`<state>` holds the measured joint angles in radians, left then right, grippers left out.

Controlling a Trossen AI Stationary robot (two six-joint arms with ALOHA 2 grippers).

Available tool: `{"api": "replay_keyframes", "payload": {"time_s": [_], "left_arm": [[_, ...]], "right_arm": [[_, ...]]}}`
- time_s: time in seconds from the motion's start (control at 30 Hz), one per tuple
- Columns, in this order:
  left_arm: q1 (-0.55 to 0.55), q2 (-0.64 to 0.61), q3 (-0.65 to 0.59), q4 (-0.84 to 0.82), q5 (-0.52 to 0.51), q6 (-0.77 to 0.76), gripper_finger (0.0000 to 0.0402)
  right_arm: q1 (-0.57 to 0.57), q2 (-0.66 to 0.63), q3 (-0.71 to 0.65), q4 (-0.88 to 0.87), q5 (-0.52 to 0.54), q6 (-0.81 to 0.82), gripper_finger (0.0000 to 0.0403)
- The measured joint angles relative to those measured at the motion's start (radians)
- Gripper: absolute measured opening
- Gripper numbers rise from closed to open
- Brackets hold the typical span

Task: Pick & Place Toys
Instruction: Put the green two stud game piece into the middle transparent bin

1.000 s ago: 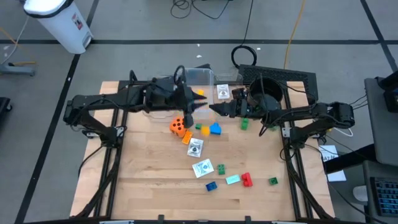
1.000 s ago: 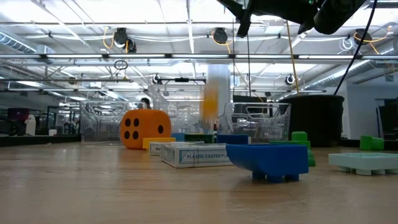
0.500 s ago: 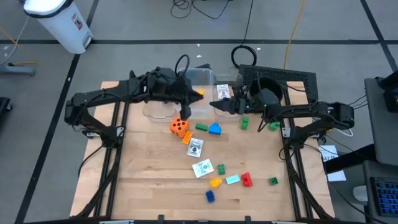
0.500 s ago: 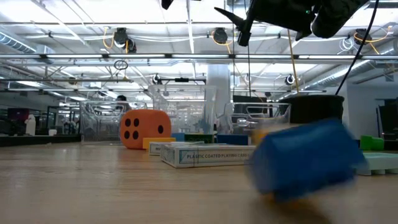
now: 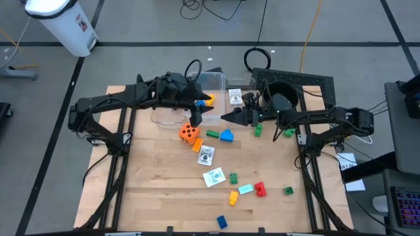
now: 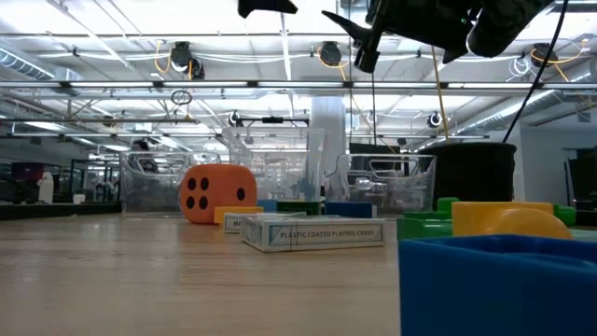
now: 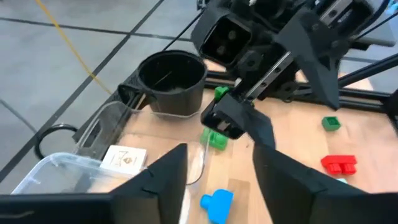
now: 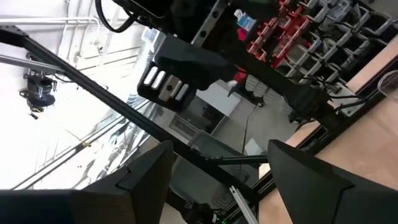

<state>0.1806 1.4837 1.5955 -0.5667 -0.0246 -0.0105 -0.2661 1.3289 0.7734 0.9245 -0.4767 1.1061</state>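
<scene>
The left pincer [image 5: 199, 115] hangs open and empty above the clear plastic tub. The right pincer [image 5: 230, 117] is open and empty near the blue plastic block [image 5: 227, 136].

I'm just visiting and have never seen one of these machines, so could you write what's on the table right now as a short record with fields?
Surface: wooden table
Left gripper: open and empty, above the clear plastic tub
Right gripper: open and empty, raised over the table's far middle
Containers: clear plastic tub and black round pot at the far edge
Middle toys: blue block, green block, white printed cards
Near toys: yellow block, red block, small blue block
</scene>
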Motion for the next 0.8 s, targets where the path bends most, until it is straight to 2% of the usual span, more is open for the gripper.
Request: {"api": "replay_keyframes", "payload": {"time_s": [0.13, 0.37, 0.43, 0.53, 0.6, 0.7, 0.73, 0.8], "left_arm": [[0.0, 0.0, 0.0, -0.044, -0.036, -0.006, 0.0232], [0.0, 0.0, 0.0, -0.094, -0.038, -0.008, 0.0268], [0.0, 0.0, 0.001, -0.097, -0.038, -0.018, 0.0274], [0.0, 0.0, 0.001, -0.096, -0.029, -0.019, 0.0278], [0.0, 0.0, 0.001, -0.096, -0.028, -0.02, 0.0277], [0.0, 0.0, 0.001, -0.094, -0.028, -0.026, 0.0276], [-0.001, 0.0, 0.001, -0.094, -0.028, -0.029, 0.0277], [0.0, 0.0, 0.001, -0.094, -0.028, -0.042, 0.0278]], "right_arm": [[0.022, -0.035, -0.001, 0.006, 0.001, -0.037, 0.0254], [0.111, -0.154, 0.0, -0.008, 0.009, -0.133, 0.0254], [0.152, -0.2, 0.013, -0.092, 0.03, -0.188, 0.0254], [0.214, -0.258, 0.082, -0.403, 0.094, -0.316, 0.0254], [0.254, -0.286, 0.163, -0.733, 0.179, -0.42, 0.0254], [0.312, -0.278, 0.323, -1.291, 0.418, -0.5, 0.0254], [0.329, -0.264, 0.37, -1.471, 0.511, -0.478, 0.0254], [0.343, -0.233, 0.435, -1.72, 0.672, -0.371, 0.0254]]}}
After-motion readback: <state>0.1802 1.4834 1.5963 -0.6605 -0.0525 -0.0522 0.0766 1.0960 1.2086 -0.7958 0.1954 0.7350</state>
